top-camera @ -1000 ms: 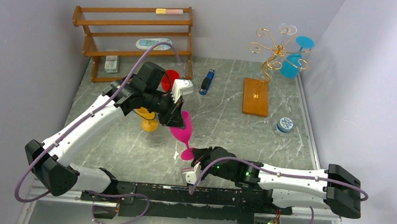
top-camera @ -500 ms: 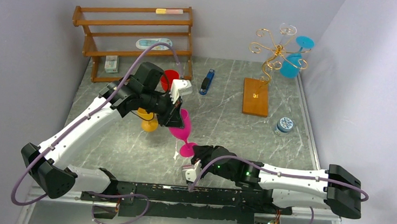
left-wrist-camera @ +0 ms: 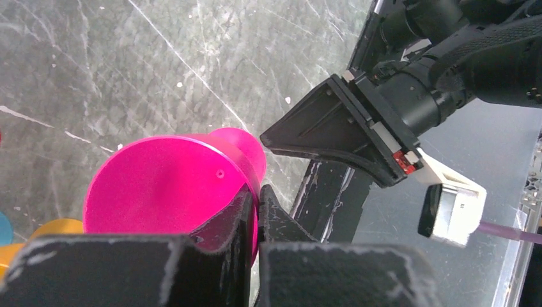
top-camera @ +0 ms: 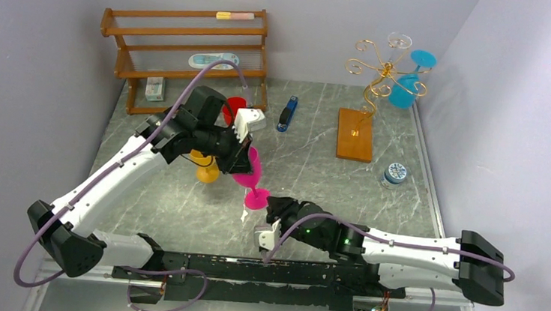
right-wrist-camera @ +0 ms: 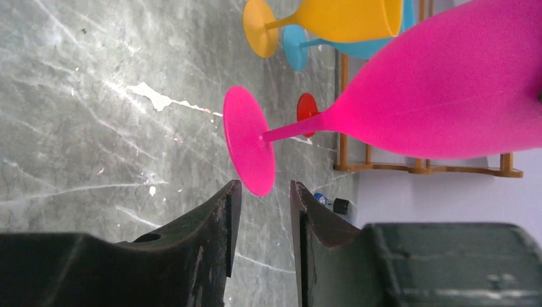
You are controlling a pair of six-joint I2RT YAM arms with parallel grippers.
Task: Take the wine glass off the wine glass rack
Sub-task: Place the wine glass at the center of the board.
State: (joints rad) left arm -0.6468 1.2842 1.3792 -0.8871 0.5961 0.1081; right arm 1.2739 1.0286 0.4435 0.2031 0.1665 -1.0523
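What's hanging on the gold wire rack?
A blue wine glass and a clear glass hang foot-up on the wine glass rack. Only the clear glass's foot shows plainly; its bowl is lost among the wire and the blue one.

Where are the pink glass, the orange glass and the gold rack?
pink glass [top-camera: 256, 198]: top external view, its round foot.
orange glass [top-camera: 207, 175]: top external view, its foot.
gold rack [top-camera: 355, 135]: top external view, its wooden base.

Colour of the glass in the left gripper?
Bright pink all over. The glass shows best in the right wrist view.
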